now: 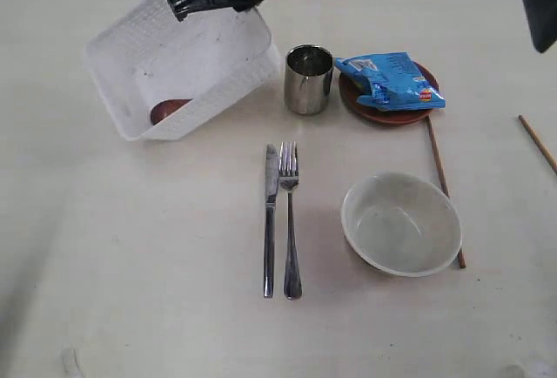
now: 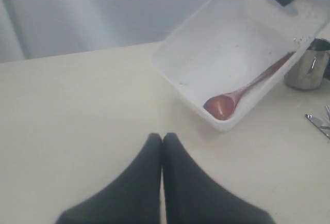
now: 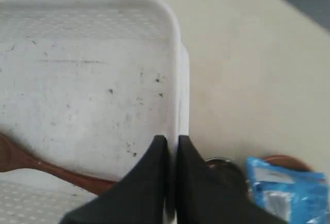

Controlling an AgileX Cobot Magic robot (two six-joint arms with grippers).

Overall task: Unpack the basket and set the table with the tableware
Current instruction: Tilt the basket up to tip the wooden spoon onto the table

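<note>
Unpack is nearly done. The basket [image 1: 228,82] is tipped up on one long edge at the far left of the surface [image 1: 130,265], with its open side facing the camera. The right fingers [image 3: 159,154] are pinched narrow over the basket's rim, one inside the wall and one outside, so they hold the basket. The left fingers [image 2: 154,152] are pressed together with nothing between them, and hang over bare surface near the basket.

One item is left inside: the wooden spoon [image 2: 242,92], lying along the low wall with its bowl end in the bottom corner.

Already out:
- The knife [image 1: 271,221] and fork [image 1: 290,221] lie side by side at centre, just touching or nearly so.
- The bowl [image 1: 400,223] sits upright to their right.
- The steel cup [image 1: 308,77] stands upright just beside the basket's right end.
- The plate [image 1: 383,118] sits right of the cup, with a blue snack packet [image 1: 392,80] lying on it (not tableware; it probably needs to come off).
- The chopsticks [image 1: 444,191] are split. One runs from the plate edge down past the bowl, and the other lies well apart near the right edge.

My read on what's left: get the spoon out and placed, pair up the chopsticks, clear the plate, and park the basket. I'd say it's late-stage, with roughly the last item plus tidying to go.
</note>
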